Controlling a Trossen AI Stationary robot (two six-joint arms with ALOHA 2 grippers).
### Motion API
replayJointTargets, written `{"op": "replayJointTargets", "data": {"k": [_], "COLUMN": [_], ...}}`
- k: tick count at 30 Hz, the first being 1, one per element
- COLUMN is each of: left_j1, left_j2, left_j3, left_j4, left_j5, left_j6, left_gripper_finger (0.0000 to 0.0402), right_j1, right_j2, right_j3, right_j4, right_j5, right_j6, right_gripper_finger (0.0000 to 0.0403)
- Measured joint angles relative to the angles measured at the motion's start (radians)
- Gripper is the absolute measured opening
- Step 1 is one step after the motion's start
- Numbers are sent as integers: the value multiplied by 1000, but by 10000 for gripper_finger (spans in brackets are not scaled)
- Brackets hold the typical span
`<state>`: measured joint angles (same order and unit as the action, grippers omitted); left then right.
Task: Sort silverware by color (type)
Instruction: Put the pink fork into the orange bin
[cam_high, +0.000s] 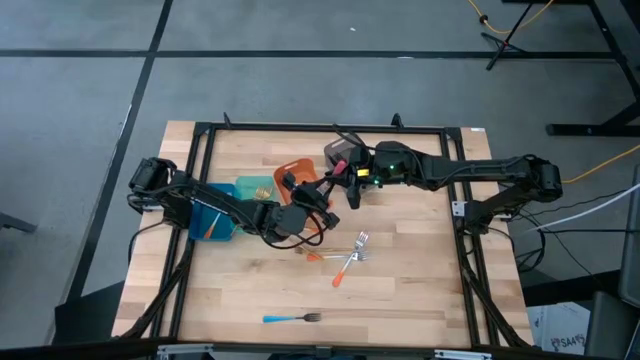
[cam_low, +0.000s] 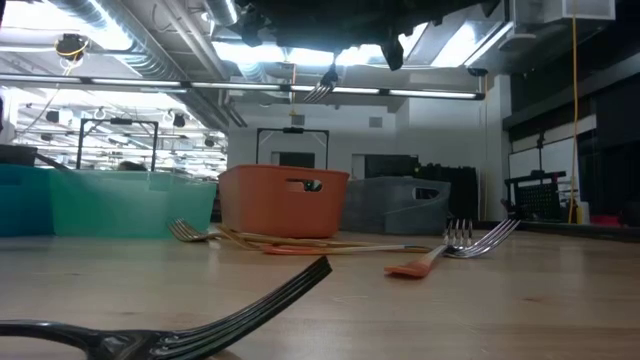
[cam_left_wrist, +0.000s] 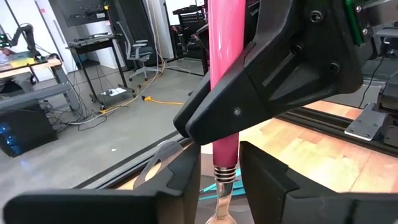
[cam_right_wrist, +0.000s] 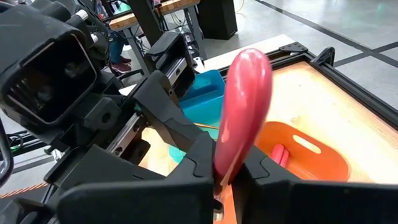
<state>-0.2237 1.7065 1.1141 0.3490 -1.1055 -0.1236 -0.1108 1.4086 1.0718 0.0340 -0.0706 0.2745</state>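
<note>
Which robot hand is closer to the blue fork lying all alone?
The left. The left gripper hangs over the middle of the table, on the same side as the blue fork. The right gripper, shut on the pink-handled utensil, is a bit farther back.

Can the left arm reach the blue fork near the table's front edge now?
Probably yes: the blue fork lies alone on bare table, and the left gripper, fingers open, is handing the pink utensil to the right gripper.
</note>
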Motion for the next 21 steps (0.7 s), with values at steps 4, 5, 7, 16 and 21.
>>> {"op": "replayJointTargets", "data": {"k": [4, 5, 7, 16, 21], "left_j1": [-17, -25, -39, -101, -129], "left_j2": [0, 0, 0, -92, -179], "left_j3": [0, 0, 0, 1, 1], "left_j4": [0, 0, 0, -130, -283], "left_j5": [-1, -1, -4, -3, 1], "left_j6": [1, 1, 2, 2, -4], "left_gripper_finger": [117, 119, 120, 121, 121], "right_j1": [0, -1, -1, -3, -15], "right_j2": [0, 0, 0, 0, 29], "right_j3": [0, 0, 0, 57, 165], "right_j4": [-2, -3, -7, -134, -294], "right_j5": [1, 1, -1, 14, 53], "right_j6": [0, 0, 1, 1, -43], "right_gripper_finger": [5, 5, 5, 5, 4]}}
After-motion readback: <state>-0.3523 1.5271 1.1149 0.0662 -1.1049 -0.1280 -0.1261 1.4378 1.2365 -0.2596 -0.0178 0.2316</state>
